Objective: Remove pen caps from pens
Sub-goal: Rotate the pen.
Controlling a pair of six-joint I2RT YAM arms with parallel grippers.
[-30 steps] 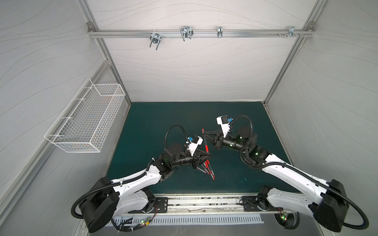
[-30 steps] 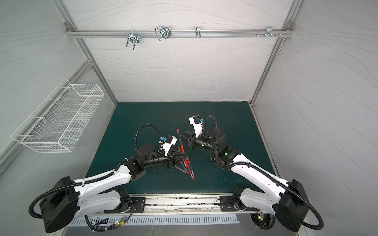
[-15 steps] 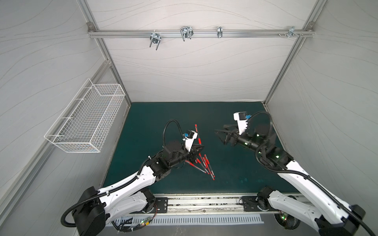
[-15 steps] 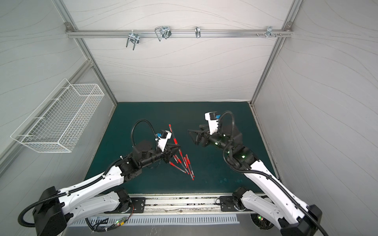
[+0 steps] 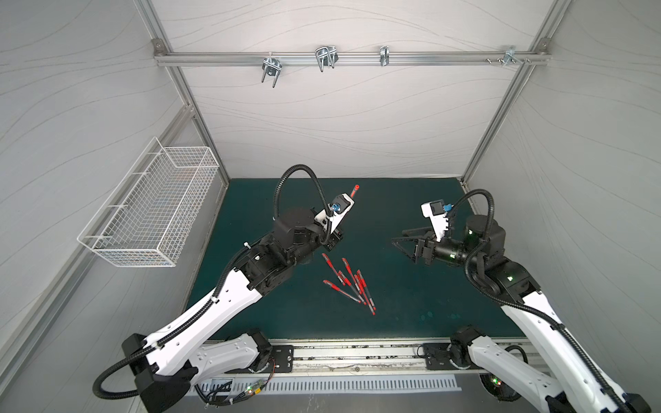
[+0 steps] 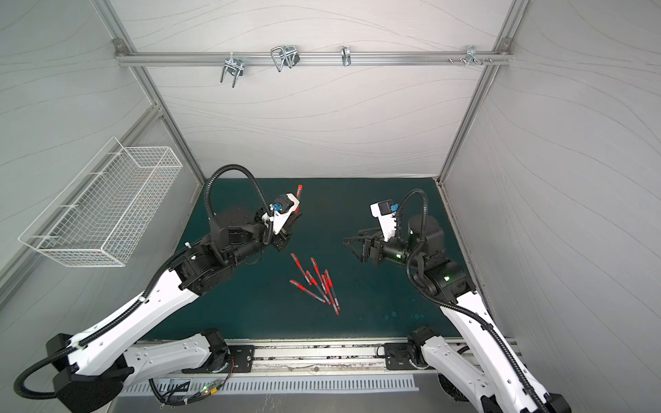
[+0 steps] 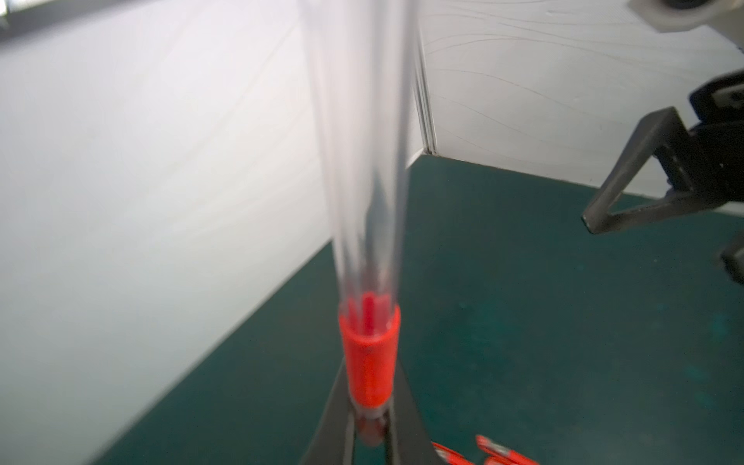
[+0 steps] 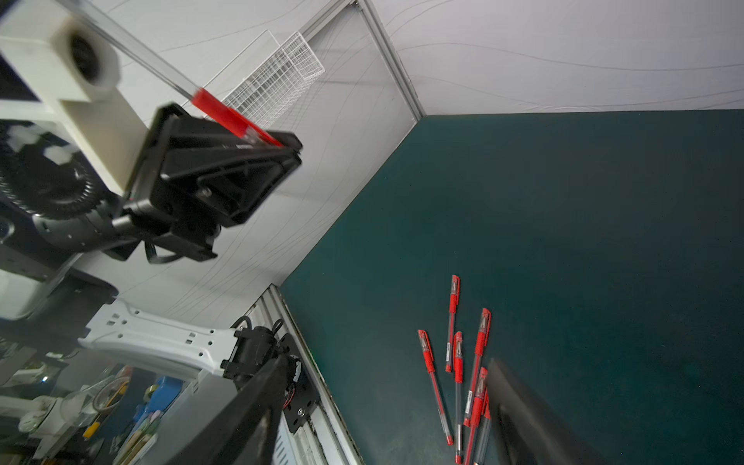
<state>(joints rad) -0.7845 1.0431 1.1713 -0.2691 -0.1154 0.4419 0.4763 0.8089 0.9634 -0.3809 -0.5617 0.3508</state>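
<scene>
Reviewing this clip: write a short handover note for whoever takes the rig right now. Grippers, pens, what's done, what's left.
Left gripper: shut on the cap end of a held pen, raised off the mat; that end looks still capped.
Right gripper: open, empty.
Pile of pens lies mid-mat, all apparently still capped.
No loose cap can be made out on the mat.
Done: no pen seen uncapped yet.
Left: uncap the held pen, then the pile one by one.
</scene>
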